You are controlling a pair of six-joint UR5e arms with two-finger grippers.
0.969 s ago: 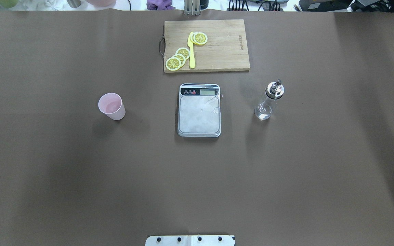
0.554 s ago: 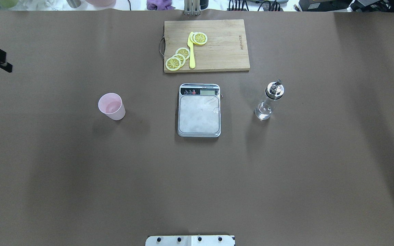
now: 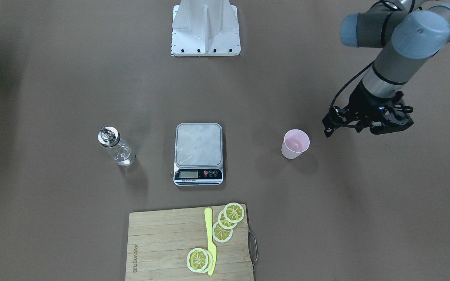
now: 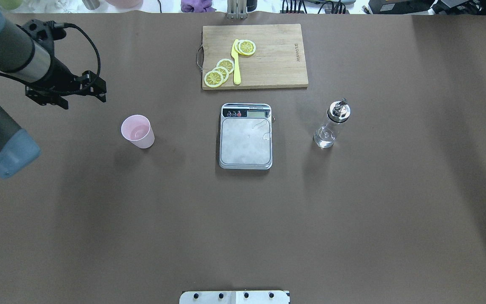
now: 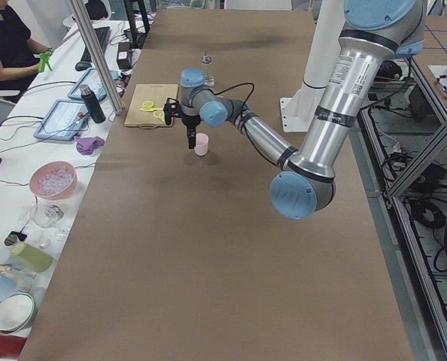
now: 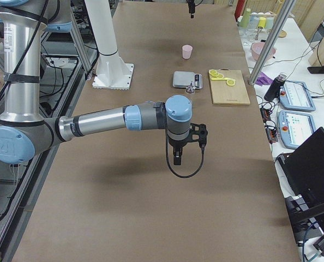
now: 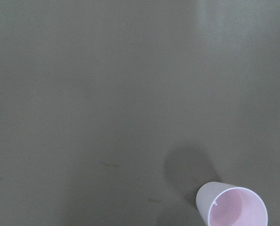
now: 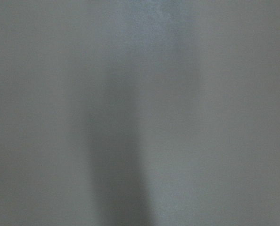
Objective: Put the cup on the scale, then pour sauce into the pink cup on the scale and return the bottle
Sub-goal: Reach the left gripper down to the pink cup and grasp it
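left gripper (image 4: pixel 99 90) just swung in, its jaws are wide open. it hovers beside the small pale pink plastic cup (image 4: pixel 138 131), which sits left of the silver-grey digital scale (image 4: pixel 246 143), so i guess a cup grab is next. clear glass bottle with silver spout (image 4: pixel 330 126) waits right of the scale. right gripper (image 6: pixel 176 158): can't tell.

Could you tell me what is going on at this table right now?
Nothing is gripped yet. The left tool hovers near the pink cup, which stands on the table, not yet on the scale. The scale's platform is bare, and the bottle stands untouched on its other side. The right tool hangs over bare table, far from all three.
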